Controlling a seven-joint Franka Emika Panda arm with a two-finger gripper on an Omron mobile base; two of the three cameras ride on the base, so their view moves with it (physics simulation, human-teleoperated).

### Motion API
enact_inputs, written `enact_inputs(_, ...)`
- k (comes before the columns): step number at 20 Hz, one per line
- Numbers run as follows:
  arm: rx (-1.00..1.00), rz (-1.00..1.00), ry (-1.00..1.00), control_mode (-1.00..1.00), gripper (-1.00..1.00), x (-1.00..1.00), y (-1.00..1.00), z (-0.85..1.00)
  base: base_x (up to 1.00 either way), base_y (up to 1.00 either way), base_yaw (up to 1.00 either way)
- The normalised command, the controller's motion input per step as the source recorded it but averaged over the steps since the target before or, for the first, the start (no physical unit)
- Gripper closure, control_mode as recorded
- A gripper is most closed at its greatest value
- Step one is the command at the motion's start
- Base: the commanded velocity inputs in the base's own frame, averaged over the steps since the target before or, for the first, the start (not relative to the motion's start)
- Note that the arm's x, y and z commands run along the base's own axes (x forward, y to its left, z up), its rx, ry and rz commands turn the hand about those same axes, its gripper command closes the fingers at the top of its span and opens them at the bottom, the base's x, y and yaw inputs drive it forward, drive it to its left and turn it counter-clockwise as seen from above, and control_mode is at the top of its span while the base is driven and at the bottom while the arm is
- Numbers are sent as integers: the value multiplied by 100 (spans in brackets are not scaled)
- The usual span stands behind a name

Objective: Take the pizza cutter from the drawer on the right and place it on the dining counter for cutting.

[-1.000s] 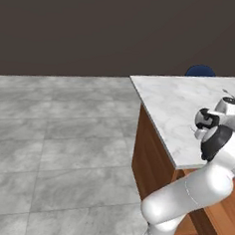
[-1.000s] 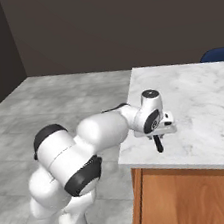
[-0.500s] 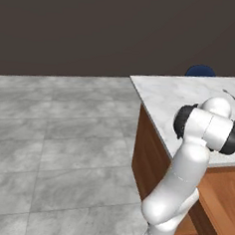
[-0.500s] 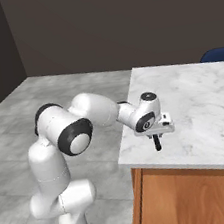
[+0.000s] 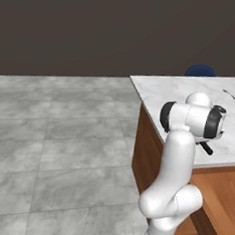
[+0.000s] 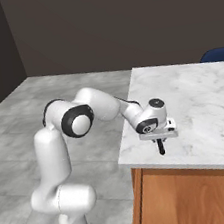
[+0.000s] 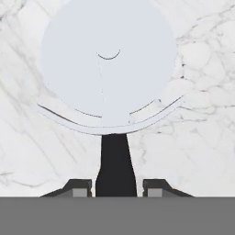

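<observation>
The pizza cutter (image 7: 108, 64) has a large pale round blade and a black handle (image 7: 115, 172). My gripper (image 7: 116, 187) is shut on that handle, one dark fingertip on either side. The blade faces the white veined slab of the dining counter (image 7: 202, 137). In the right base view the gripper (image 6: 159, 136) points down just above the dining counter (image 6: 198, 97), near its front left corner, and the black handle (image 6: 161, 147) sticks out below the hand. From the left base view the handle's end (image 5: 206, 147) shows behind my forearm, low over the dining counter (image 5: 161, 93). I cannot tell whether the cutter touches the slab.
Blue chairs (image 5: 200, 71) (image 6: 217, 55) stand at the counter's far side. A thin small utensil (image 5: 229, 93) lies far back on the slab. The counter's brown wooden body (image 6: 197, 198) drops below the front edge. Grey tiled floor (image 5: 63, 135) spreads to the left.
My elbow has swung up and out to the left, folding the arm. The hand with the cutter has stayed over the same corner and sunk slightly toward the slab.
</observation>
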Motion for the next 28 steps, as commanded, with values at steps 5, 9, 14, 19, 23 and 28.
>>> enact_inputs(5,0,0,1,-100,-100,3,0,0,0,0,0)
enact_inputs(9,0,0,0,-100,-100,4,8,0,0,0,0)
enact_inputs(14,0,0,-1,-100,-100,0,34,32,0,0,0)
enact_inputs(19,-3,0,0,-100,-100,-15,73,78,0,0,0)
enact_inputs(23,-5,-3,0,-100,-100,-56,65,84,0,0,0)
enact_inputs(28,-10,-10,-2,-100,-100,-67,70,84,0,0,0)
